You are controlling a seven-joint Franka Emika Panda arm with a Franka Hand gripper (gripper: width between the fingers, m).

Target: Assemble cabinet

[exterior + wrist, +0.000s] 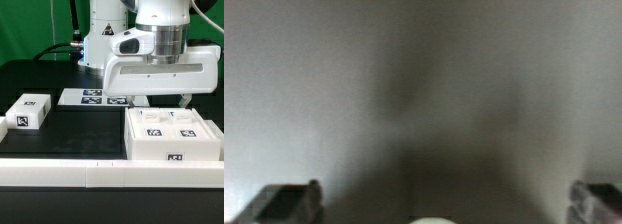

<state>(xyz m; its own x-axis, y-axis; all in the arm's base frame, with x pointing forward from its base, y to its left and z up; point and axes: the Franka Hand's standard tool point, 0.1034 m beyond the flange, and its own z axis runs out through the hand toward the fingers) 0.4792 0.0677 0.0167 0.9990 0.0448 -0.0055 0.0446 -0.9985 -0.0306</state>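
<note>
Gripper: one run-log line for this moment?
gripper open, nothing held | over cabinet body | small block apart, exterior view's left | marker board farther back

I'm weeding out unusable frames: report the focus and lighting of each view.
Exterior view: fairly sharp and evenly lit, with the white cabinet body bright against the black table. Wrist view: badly blurred, showing a grey surface with a dark smear through the middle; only the jaws, set wide apart at the picture's edge, show any outline.

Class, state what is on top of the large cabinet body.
Tags show on the body; the open gripper hangs over its back edge, leaving that part mostly in view.
</note>
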